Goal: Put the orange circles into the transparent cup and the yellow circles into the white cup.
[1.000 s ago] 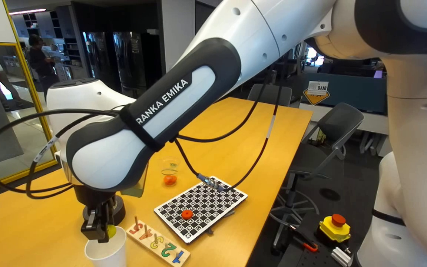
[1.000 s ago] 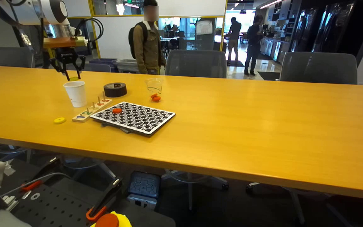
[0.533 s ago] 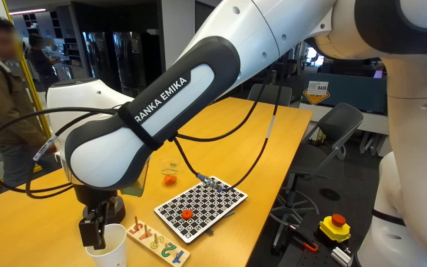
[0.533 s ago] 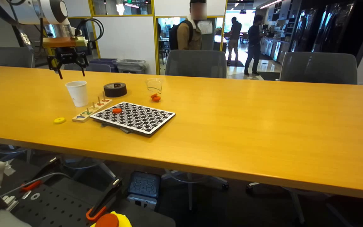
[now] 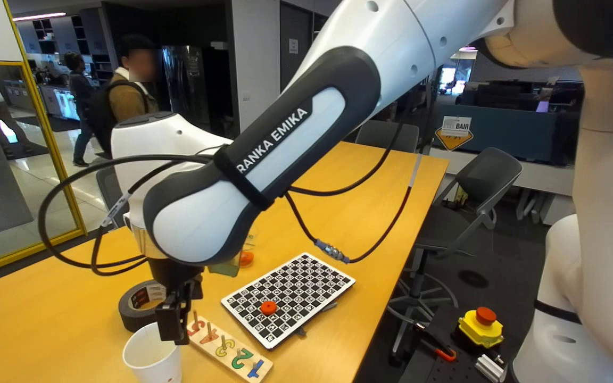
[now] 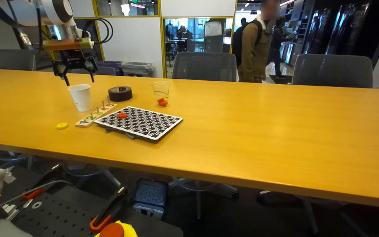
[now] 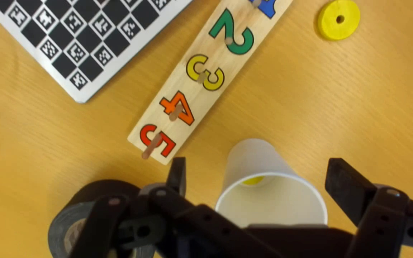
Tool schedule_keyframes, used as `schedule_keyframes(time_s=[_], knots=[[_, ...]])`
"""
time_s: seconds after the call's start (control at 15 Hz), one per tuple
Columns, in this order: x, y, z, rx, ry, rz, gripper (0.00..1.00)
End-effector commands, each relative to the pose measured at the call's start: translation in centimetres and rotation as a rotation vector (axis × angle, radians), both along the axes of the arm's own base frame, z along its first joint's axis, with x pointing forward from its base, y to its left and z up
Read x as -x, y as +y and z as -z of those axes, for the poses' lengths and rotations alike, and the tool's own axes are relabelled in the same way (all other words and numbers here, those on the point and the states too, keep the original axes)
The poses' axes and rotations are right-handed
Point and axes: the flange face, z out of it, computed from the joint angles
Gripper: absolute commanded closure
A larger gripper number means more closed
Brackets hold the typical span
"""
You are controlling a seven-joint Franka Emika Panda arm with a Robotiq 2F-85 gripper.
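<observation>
The yellow circles (image 7: 340, 28), in the wrist view, lie one on the bench (image 7: 299, 107) ahead of the gripper (image 7: 256, 172), one in the white cup (image 7: 253, 157) below its parted, empty jaws. In an exterior view it hangs by the white cup's rim, so swinging low could topple that cup; orange circles (image 6: 122, 115) lie apart from it, on the checkerboard (image 6: 143, 120) and in the transparent cup (image 6: 161, 88).

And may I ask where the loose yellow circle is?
The loose yellow circle lies at the wrist view's upper right, near the blue 1 on the number board.
</observation>
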Motion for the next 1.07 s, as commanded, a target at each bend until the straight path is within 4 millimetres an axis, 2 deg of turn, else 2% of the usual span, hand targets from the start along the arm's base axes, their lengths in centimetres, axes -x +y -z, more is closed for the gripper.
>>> schedule_keyframes(time_s=[0.0,0.27,0.53,0.73,1.0], knots=[[4.3,-2.5,-0.7,0.007,-0.024,0.05,0.0],[7.6,-3.3,0.9,0.015,-0.017,0.081,0.0],[9.4,-3.2,2.8,0.015,0.005,0.117,0.0],[10.0,-2.9,3.7,-0.023,0.039,0.21,0.0],[9.1,-3.0,4.1,-0.082,0.092,0.425,0.0]])
